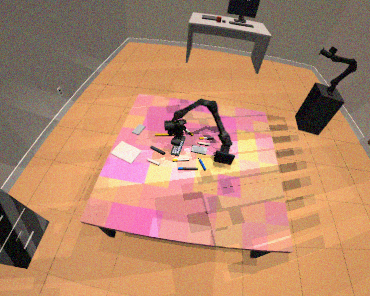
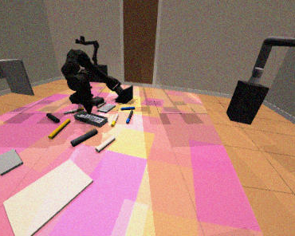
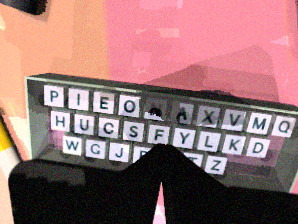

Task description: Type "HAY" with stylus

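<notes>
The dark keyboard [image 1: 176, 149] [image 2: 91, 119] with white letter keys fills much of the wrist view. There the H key [image 3: 60, 121] is at the left of the middle row, the A key [image 3: 182, 115] is in shadow in the top row, and the Y key [image 3: 184, 137] is below it. My gripper [image 2: 88, 112] [image 3: 163, 151] is shut, its tips together over the keyboard's middle and hiding part of the bottom row. No stylus shows between the fingers. Several pen-like sticks lie around the keyboard; I cannot tell which is the stylus.
A yellow stick [image 2: 60, 128], a black stick [image 2: 84, 137] and a white stick [image 2: 106, 143] lie near the keyboard. Blue sticks lie on its other side. A cream sheet [image 1: 126, 152] [image 2: 48, 197], a grey pad [image 1: 138, 129] [image 2: 8, 162] and another grey pad [image 1: 199, 149] [image 2: 107, 108] are flat on the table.
</notes>
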Motion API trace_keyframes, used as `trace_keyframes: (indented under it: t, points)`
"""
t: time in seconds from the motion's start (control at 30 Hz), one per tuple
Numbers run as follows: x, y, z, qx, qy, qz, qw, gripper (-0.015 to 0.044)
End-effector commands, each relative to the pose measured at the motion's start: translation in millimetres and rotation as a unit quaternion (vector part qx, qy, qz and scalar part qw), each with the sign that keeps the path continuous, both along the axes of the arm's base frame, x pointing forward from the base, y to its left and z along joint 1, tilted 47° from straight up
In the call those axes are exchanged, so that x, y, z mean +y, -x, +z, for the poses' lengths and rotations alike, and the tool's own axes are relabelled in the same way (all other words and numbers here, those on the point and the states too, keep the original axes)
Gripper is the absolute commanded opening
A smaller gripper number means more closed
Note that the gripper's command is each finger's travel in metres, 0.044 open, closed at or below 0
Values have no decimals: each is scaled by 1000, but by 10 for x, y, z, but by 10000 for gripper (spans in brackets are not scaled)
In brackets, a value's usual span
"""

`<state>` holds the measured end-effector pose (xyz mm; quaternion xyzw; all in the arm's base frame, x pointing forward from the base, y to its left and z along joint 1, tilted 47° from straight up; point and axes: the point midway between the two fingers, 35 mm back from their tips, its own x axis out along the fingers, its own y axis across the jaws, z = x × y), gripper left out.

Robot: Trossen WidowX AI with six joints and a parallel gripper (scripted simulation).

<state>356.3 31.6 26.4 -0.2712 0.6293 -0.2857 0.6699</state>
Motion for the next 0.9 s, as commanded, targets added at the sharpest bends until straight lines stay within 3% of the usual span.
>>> trace_keyframes:
  t: [0.0,0.17,0.7,0.87]
  points:
    - [-90,10,69,4,4,2,1000,0]
    - [-443,34,441,4,5,1,1000,0]
    - [-443,34,441,4,5,1,1000,0]
    - [-279,297,249,4,4,1,1000,0]
